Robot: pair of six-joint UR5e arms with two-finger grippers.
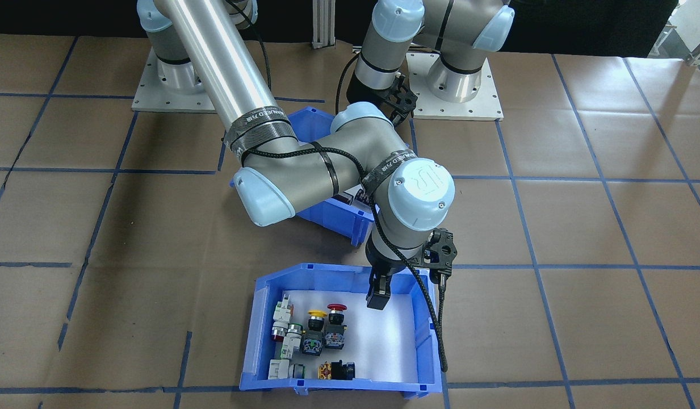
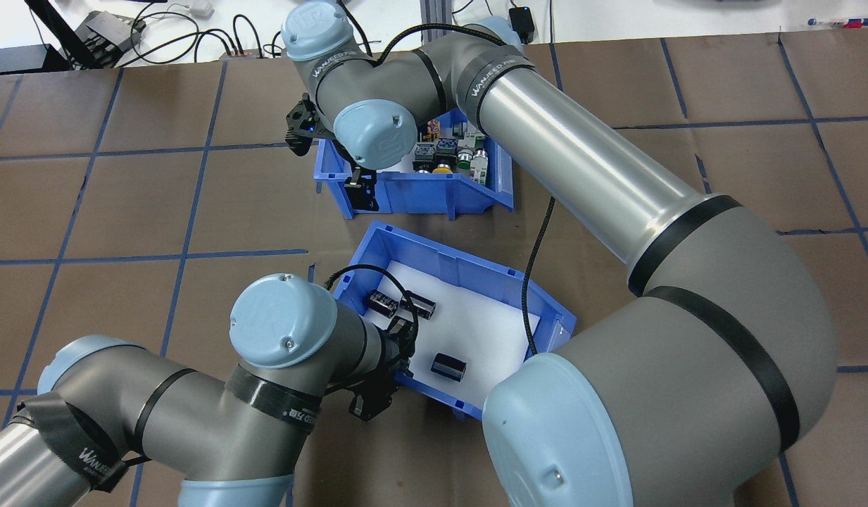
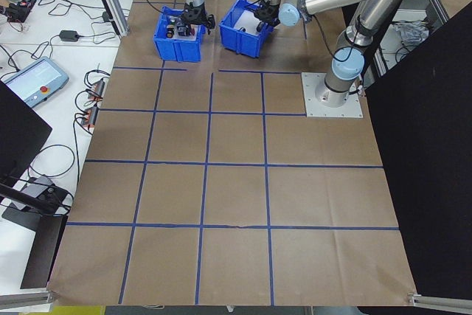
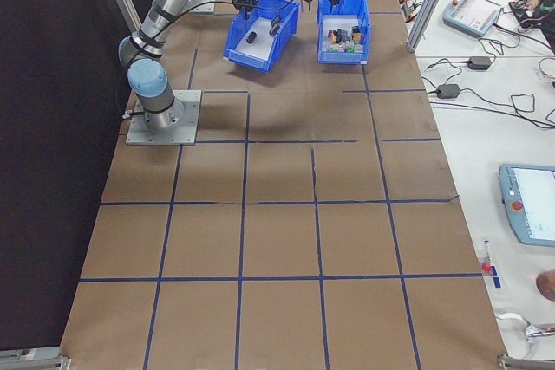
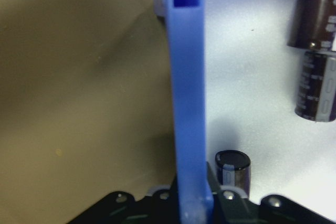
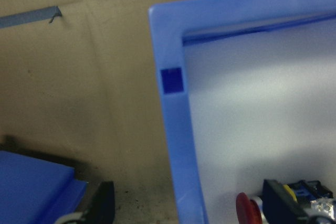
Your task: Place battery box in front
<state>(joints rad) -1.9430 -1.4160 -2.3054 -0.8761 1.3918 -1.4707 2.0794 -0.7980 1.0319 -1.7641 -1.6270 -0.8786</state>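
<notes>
The left hand (image 2: 395, 366) is clamped on the near wall of the battery box (image 2: 504, 282), which sits on the worktop (image 2: 159, 211) behind the switch bin (image 2: 412, 193). Rigid, light plastic; loose batteries (image 2: 448, 366) may roll. The right hand (image 2: 362, 193) straddles the switch bin's wall; it is open, not gripping.

light: even and bright, coming from above | shadows: soft ones pooling under the arms on the brown table (image 2: 124, 211) | glare: streaking along the right arm's metal tube (image 2: 574, 155) | focus: wrist views blurring right at the left gripper (image 5: 191, 203), bin wall (image 5: 186, 103) smearing | exterior views: staying sharp
</notes>
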